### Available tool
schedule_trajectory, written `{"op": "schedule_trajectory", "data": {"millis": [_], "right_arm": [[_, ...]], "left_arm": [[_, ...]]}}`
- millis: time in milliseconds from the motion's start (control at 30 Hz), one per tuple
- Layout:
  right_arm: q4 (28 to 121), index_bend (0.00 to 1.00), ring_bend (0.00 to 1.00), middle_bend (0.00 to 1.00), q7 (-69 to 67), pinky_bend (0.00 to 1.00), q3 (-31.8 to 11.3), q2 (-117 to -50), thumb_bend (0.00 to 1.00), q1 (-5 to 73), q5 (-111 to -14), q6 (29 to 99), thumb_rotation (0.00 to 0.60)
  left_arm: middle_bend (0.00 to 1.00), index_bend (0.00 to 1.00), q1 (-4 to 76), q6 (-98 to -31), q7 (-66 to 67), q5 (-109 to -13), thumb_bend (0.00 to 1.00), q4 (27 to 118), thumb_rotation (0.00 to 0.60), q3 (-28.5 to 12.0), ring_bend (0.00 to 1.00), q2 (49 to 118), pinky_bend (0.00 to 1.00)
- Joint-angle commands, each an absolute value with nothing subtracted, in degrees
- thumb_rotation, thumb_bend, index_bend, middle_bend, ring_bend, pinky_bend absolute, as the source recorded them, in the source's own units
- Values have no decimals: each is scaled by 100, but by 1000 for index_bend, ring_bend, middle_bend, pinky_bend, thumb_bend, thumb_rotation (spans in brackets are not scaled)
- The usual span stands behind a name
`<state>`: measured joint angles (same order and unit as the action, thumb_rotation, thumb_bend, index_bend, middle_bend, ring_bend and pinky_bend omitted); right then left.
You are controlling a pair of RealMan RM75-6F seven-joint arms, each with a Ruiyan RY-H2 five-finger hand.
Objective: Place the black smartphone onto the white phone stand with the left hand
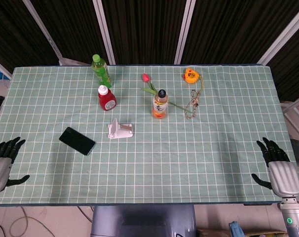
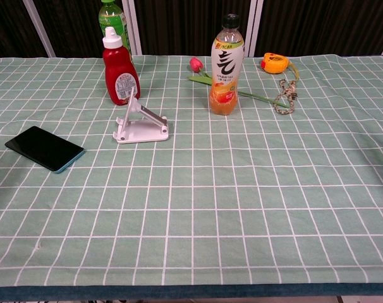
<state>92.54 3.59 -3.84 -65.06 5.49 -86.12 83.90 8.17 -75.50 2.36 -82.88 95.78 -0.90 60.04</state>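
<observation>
The black smartphone (image 1: 77,140) (image 2: 45,148) lies flat on the green checked cloth, left of the white phone stand (image 1: 120,130) (image 2: 139,122). The stand sits upright with nothing on it. My left hand (image 1: 1,162) hangs at the table's near left corner, fingers spread, holding nothing, well short of the phone. At the near right corner my right hand (image 1: 278,169) also has its fingers apart and holds nothing. Neither hand shows in the chest view.
Behind the stand are a red sauce bottle (image 1: 106,98) and a green bottle (image 1: 101,70). An orange drink bottle (image 1: 160,103), a tulip (image 1: 148,83), an orange tape measure (image 1: 190,74) and a cord (image 1: 193,102) sit at the back middle.
</observation>
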Motion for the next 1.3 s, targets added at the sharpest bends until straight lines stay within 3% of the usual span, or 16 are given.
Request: {"op": "schedule_trajectory", "data": {"millis": [33, 567, 967, 1300], "right_arm": [[9239, 94, 0, 0, 342, 186, -383, -6503, 261, 559, -8607, 8370, 600], [9268, 94, 0, 0, 381, 186, -405, -6503, 268, 590, -8510, 8291, 600], [9258, 94, 0, 0, 348, 186, -413, -6516, 278, 589, -8482, 8290, 600], [9266, 94, 0, 0, 337, 186, -418, -6518, 283, 588, -8459, 8286, 600]], "left_arm": [[0, 1, 1081, -7266, 510, -8214, 86, 9594, 600, -210, 0, 5992, 0], [51, 11, 2755, -5221, 1886, -7170, 89, 8974, 600, -771, 24, 6407, 59], [130, 27, 3660, -3976, 2381, -6868, 90, 8201, 600, -621, 74, 6762, 105], [182, 46, 4008, -3657, 2540, -6657, 95, 7768, 600, -447, 95, 7104, 129]]}}
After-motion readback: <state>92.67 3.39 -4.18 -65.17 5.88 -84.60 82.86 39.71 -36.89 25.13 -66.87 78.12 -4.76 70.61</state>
